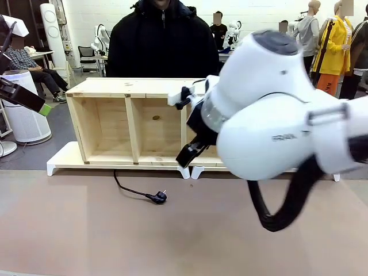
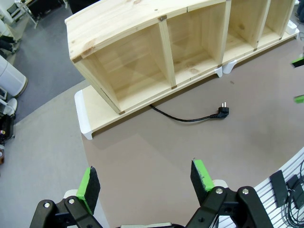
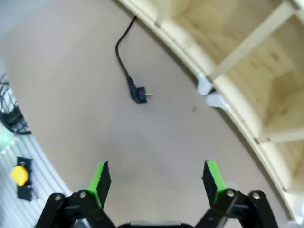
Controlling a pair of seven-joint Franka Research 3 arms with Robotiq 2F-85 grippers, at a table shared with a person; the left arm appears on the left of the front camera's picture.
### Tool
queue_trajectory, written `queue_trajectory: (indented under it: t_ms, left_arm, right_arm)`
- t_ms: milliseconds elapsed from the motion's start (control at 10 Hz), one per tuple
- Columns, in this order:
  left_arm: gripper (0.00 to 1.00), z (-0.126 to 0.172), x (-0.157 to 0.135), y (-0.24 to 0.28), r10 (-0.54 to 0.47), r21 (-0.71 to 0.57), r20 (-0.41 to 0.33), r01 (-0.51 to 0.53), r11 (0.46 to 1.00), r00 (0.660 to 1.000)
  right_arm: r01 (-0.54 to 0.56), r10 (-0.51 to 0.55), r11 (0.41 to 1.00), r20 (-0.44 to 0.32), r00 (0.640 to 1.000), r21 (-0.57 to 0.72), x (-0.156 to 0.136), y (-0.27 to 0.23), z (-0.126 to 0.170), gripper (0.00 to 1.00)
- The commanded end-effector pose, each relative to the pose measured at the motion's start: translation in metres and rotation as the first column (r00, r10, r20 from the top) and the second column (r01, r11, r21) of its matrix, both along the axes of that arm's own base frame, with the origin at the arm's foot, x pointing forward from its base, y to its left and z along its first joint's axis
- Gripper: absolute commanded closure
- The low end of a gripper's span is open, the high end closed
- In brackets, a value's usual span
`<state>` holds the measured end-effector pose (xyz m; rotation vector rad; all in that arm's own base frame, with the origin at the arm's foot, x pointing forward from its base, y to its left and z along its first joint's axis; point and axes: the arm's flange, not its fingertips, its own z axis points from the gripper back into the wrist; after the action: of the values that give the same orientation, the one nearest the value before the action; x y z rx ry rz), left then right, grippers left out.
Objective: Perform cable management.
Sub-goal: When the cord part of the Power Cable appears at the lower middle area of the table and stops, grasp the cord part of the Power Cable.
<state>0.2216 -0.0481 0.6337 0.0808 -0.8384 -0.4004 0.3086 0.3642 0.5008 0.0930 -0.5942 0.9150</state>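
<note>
1. reaching for the cable (image 3: 122, 61) should go best if the right claw (image 3: 156, 175) drops over it just behind the plug (image 3: 138, 93), jaws straddling it squarely.
2. the cable lies on the worktop (image 1: 86, 230), running out from the foot of the wooden shelf (image 1: 132, 86), plug end free.
3. right claw: spread wide, holding nothing, touching nothing.
4. left claw (image 2: 142, 178): likewise wide open and empty, hovering well apart from the cable.

Right arm (image 1: 276, 115): glossy white rounded shells, dark grey end cap (image 1: 277, 41), faint grey lettering on the side, grey band (image 1: 328, 115) round one link, thick black hose (image 1: 282, 210). Left gripper (image 2: 145, 183) and right gripper (image 3: 156, 178): black linkages, silver pivot screws, green pads (image 2: 88, 184). Person (image 1: 164, 46): black zipped jacket.
</note>
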Motion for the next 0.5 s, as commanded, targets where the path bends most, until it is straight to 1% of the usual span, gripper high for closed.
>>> queue_trajectory:
  t_ms: [0, 200, 400]
  left_arm:
    - [0.00, 0.001, 0.003, -0.001, 0.001, -0.001, 0.011, 0.000, 1.000, 1.000]
    - [0.00, 0.001, 0.003, -0.001, 0.001, -0.001, 0.011, 0.000, 1.000, 1.000]
    - [0.00, 0.001, 0.003, -0.001, 0.001, -0.001, 0.011, 0.000, 1.000, 1.000]
  right_arm:
    - [-0.051, 0.048, 0.998, -0.076, 0.996, -0.035, 0.026, 0.031, -0.015, 0.00]
    - [-0.101, 0.091, 0.991, -0.115, 0.989, -0.089, 0.037, 0.057, -0.035, 0.00]
    - [-0.142, 0.110, 0.968, -0.157, 0.981, -0.206, 0.048, 0.087, -0.058, 0.00]
